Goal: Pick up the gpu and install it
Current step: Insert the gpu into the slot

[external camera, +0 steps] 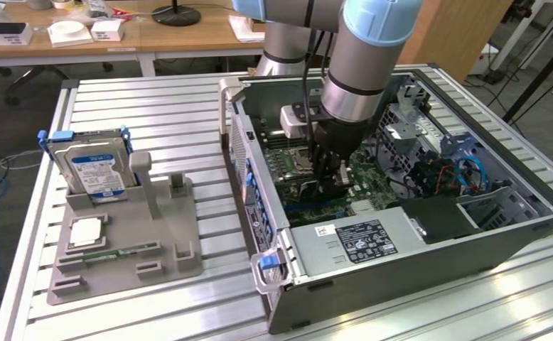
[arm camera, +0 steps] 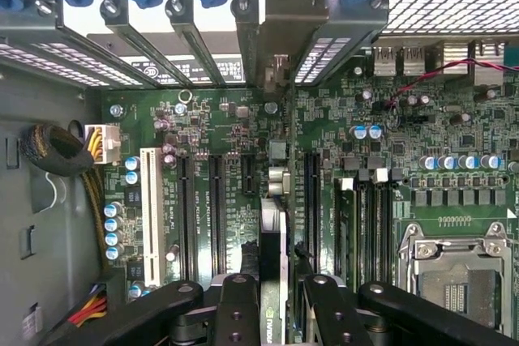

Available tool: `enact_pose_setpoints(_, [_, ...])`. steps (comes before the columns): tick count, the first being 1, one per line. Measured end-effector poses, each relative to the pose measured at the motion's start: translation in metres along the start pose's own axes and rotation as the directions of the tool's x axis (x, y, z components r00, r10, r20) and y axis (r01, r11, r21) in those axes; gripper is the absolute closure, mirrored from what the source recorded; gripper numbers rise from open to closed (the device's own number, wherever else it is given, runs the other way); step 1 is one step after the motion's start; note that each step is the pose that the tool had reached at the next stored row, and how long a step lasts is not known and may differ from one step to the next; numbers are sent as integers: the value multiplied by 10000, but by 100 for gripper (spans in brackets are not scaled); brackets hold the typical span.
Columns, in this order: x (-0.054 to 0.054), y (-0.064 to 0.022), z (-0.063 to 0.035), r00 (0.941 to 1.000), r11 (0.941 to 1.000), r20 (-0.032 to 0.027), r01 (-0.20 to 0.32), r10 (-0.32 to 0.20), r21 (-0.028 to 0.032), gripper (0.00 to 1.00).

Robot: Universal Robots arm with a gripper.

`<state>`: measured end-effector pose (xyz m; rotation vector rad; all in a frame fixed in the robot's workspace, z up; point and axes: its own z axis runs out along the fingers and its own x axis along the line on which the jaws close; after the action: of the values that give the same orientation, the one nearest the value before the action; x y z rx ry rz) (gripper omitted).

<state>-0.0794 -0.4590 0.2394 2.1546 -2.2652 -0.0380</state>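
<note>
Black two-fingered gripper (arm camera: 274, 301) clamped edge-on around thin flat black gpu card (arm camera: 273, 232), held upright over green motherboard (arm camera: 389, 151) inside open grey computer case (external camera: 428, 249), presumably lining it up with long black slots (arm camera: 216, 208).

Bright, even light; glare on the table (external camera: 504, 298) slats, perhaps from overhead.

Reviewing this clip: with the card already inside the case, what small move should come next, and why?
Probably a short, straight press toward the motherboard. The gripper holds the gpu edge-on along the expansion slots, its bracket end at the rear slot openings. Whether the card is fully seated cannot be told.
</note>
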Motion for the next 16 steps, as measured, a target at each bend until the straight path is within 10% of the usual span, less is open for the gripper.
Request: enact_pose_setpoints(16, [2, 3, -45, 10000, 10000, 23, 3, -3, 4, 74])
